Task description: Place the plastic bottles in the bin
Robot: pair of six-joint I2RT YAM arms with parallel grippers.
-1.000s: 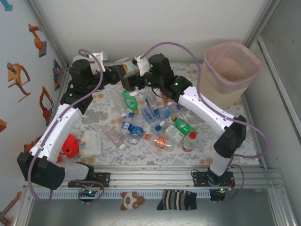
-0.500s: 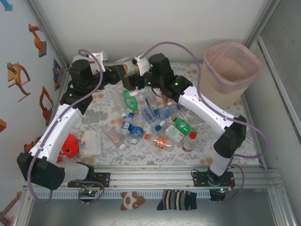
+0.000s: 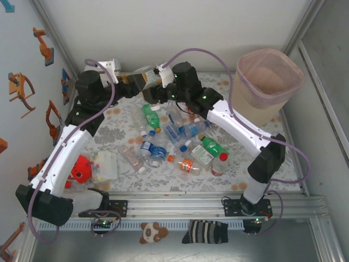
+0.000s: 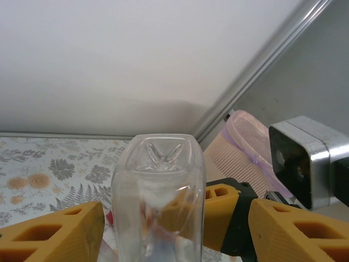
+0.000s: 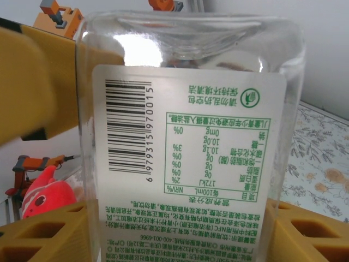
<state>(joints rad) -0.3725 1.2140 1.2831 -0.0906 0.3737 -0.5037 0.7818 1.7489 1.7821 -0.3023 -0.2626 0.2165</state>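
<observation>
A clear square-sided plastic bottle with a white printed label hangs in the air at the back of the table, between both grippers. My right gripper is shut on it, both yellow fingers against its sides. My left gripper stands open around the same bottle, with a gap showing on each side. Several more plastic bottles, clear, green and red-labelled, lie in a heap mid-table. The bin, beige-pink with a pink liner, stands at the back right, also seen behind the bottle.
A clear boxy container and a red toy lie at the front left beside my left arm. A plush animal and a striped sock lie in front of the rail. Walls close in the back and both sides.
My left gripper has opened off the bottle and its arm has shifted slightly left. My right gripper's jaws have come in onto the bottle.
</observation>
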